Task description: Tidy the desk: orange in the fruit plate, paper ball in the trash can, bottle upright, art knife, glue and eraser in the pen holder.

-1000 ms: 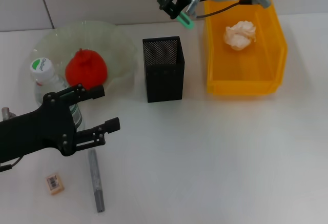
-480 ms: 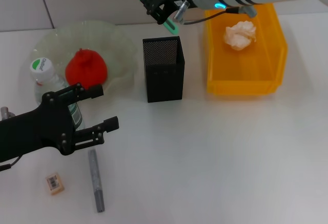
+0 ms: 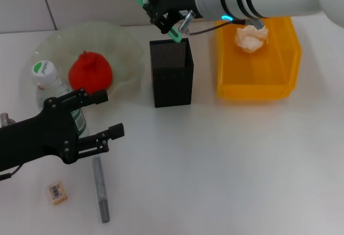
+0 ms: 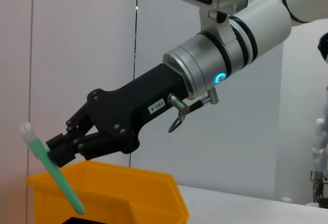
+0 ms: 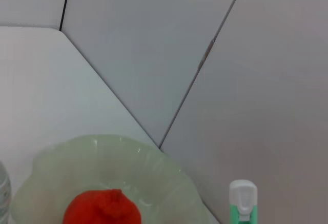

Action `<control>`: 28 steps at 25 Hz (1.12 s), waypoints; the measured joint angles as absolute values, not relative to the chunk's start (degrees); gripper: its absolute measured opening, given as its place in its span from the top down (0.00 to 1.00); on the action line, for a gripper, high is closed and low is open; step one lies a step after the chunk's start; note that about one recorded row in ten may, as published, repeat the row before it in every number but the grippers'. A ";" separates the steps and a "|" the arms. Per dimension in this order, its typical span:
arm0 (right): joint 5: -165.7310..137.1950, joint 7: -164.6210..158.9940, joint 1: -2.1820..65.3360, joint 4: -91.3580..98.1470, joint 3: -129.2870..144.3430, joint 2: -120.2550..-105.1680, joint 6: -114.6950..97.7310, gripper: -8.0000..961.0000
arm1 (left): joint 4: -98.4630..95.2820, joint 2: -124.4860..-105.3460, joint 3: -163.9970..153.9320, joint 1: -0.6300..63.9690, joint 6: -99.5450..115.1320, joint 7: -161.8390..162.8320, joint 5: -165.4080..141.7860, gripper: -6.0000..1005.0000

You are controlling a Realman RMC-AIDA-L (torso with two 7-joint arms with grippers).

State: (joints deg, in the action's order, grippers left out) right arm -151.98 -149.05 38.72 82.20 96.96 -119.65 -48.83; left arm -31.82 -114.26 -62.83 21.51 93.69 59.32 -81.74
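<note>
Right gripper (image 3: 161,12) above the one black mesh pen holder (image 3: 172,73), clamped on one green art knife (image 3: 156,12), tilted, lower tip just over the holder's rim. Seen also from the left wrist: same knife (image 4: 51,175) pinched in the black fingers (image 4: 66,147).

Left gripper (image 3: 102,116) well above the table (image 3: 226,165), jaws spread wide with nothing between them, just in front of the one bottle (image 3: 51,84), upright with a white cap.

One orange (image 3: 90,72) resting in the one pale green fruit plate (image 3: 126,47). One paper ball (image 3: 251,36) lying in the one yellow trash can (image 3: 255,82), beside the pen holder.

One grey stick, probably the glue (image 3: 101,189), flat on the table near the left gripper. One small eraser (image 3: 57,192) just beside it, apart from it.
</note>
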 joint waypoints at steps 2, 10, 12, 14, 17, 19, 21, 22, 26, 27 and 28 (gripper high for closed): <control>-151.92 -149.06 38.34 82.17 97.28 -119.68 -48.31 0.90 | -31.82 -114.25 -62.83 21.45 93.69 59.32 -81.74 0.22; -149.11 -148.08 35.74 81.87 98.39 -119.69 -45.31 0.90 | -31.82 -114.25 -62.91 21.38 93.69 59.30 -81.74 0.22; -148.93 -148.04 35.17 81.82 98.53 -119.69 -44.68 0.90 | -31.82 -114.25 -62.98 21.30 93.70 59.28 -81.74 0.22; -147.93 -147.93 34.04 81.81 98.88 -119.69 -43.31 0.90 | -31.82 -114.25 -62.98 21.30 93.70 59.28 -81.74 0.22; -147.05 -147.72 33.35 81.72 98.92 -119.69 -42.55 0.90 | -31.82 -114.25 -63.08 21.21 93.70 59.26 -81.74 0.22; -146.43 -147.61 32.70 81.63 98.93 -119.67 -41.77 0.90 | -31.82 -114.25 -63.11 21.18 93.70 59.26 -81.74 0.22; -146.05 -147.54 31.71 81.56 98.92 -119.70 -40.58 0.90 | -31.82 -114.30 -63.19 21.07 93.69 59.24 -81.74 0.22; -146.05 -147.54 31.71 81.56 98.92 -119.70 -40.58 0.90 | -31.82 -114.31 -63.19 21.05 93.69 59.24 -81.74 0.22; -145.76 -147.54 30.85 81.36 98.92 -119.74 -39.50 0.90 | -31.82 -114.33 -63.19 21.04 93.69 59.23 -81.74 0.22; -145.52 -147.54 30.69 81.23 98.91 -119.74 -39.20 0.90 | -31.82 -114.33 -63.20 21.04 93.69 59.23 -81.74 0.22; -144.85 -147.52 30.38 80.94 98.90 -119.74 -38.38 0.90 | -31.82 -114.34 -63.19 21.04 93.69 59.24 -81.74 0.22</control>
State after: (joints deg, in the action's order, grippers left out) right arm -144.85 -147.52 30.38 80.94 98.90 -119.74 -38.38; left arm -31.82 -114.34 -63.19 21.04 93.69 59.24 -81.74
